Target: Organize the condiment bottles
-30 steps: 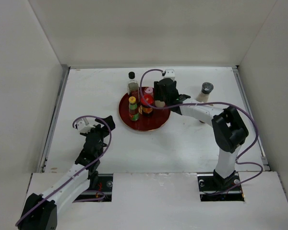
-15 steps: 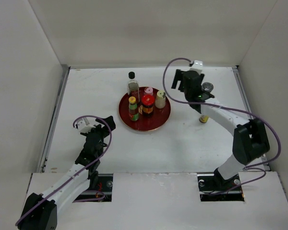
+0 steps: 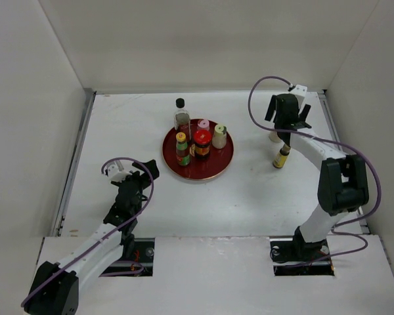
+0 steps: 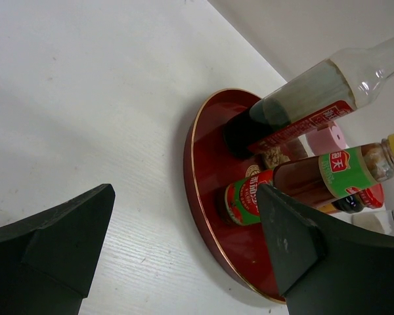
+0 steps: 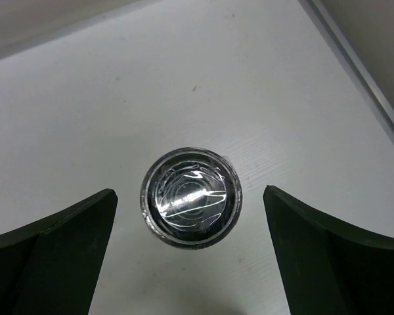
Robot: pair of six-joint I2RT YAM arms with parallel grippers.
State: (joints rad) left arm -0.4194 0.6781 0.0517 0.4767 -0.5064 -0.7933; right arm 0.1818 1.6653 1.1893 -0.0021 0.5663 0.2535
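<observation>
**Condiment bottles (image 3: 202, 143): five on a tray, two on the bare table, both claws released**

Seen from above, a round red tray (image 3: 210, 172) sits at the middle of a white table (image 3: 249, 203). Five bottles stand upright on it, close together. A tall clear glass bottle (image 3: 181, 115) with a black cap is at the far edge. A pink-capped bottle (image 3: 203, 125) is beside it. A yellow-capped bottle (image 3: 182, 147) with a green label, a red-capped jar (image 3: 202, 141) and a yellow-green-capped bottle (image 3: 219, 136) form the nearer row.

Two more bottles stand off the tray, well to its right. One is a grey-capped jar (image 5: 190, 213), and a small gold-capped bottle (image 3: 282, 156) stands just beside it on the near side.

My right claw (image 5: 188, 191) hangs directly over the grey-capped jar. From my right wrist I look straight down on its round, shiny lid. My fingers (image 5: 59, 256) are spread wide on either side of the lid, with table showing in both gaps. They touch nothing and grasp nothing.

My left claw (image 4: 185, 190) is low over the table, to the left of the tray and apart from it. Its jaws are spread wide and hold nothing. Between them, my left wrist view shows the tray's rim and the bottles leaning across the picture.
</observation>
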